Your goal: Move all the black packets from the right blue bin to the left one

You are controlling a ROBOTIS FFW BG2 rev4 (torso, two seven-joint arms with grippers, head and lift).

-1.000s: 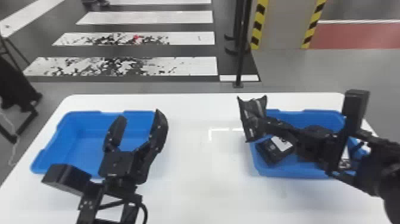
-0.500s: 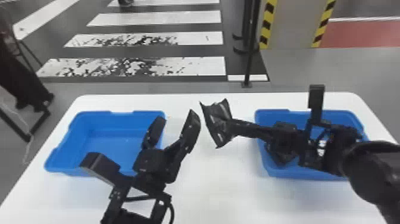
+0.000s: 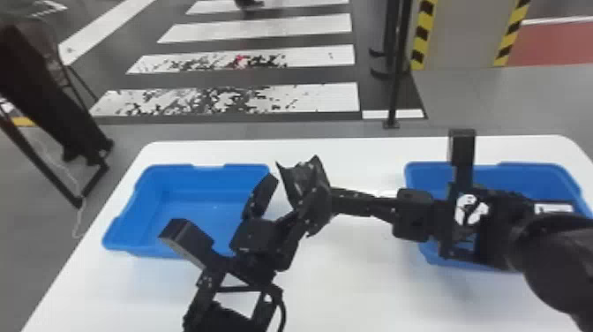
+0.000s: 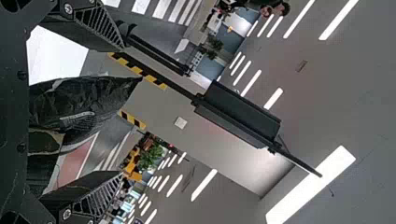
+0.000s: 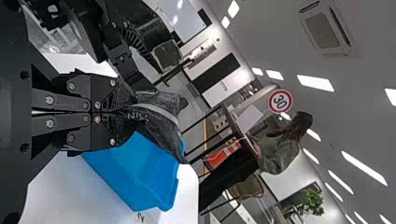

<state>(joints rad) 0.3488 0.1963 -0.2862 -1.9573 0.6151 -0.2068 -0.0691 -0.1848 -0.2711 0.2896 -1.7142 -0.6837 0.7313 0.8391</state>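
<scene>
We judged the step in hand to be a handover: a black packet (image 3: 304, 179) hung above the bench (image 3: 353, 291), just beside the left bin (image 3: 200, 209), on its way from the right bin (image 3: 536, 170). Our right claw (image 5: 133, 112) was pressed together on one end of it. Our left claw (image 3: 296, 186) stood spread, its two fingers well apart, with the packet reaching in between them.

The next move called for us to close the left claw on the packet, make sure of the grip, and only then loosen the right one. Letting go too soon could have dropped it on the bench rather than in the bin.

In the head view the two claws overlapped, so we could hardly sort out who held what. The right wrist view settled the pinch and gave us the pale band across the packet, while the left wrist view laid bare the gap on either side of it. For both bins together we relied on the head view, though the right arm hid much of the right bin's inside.
</scene>
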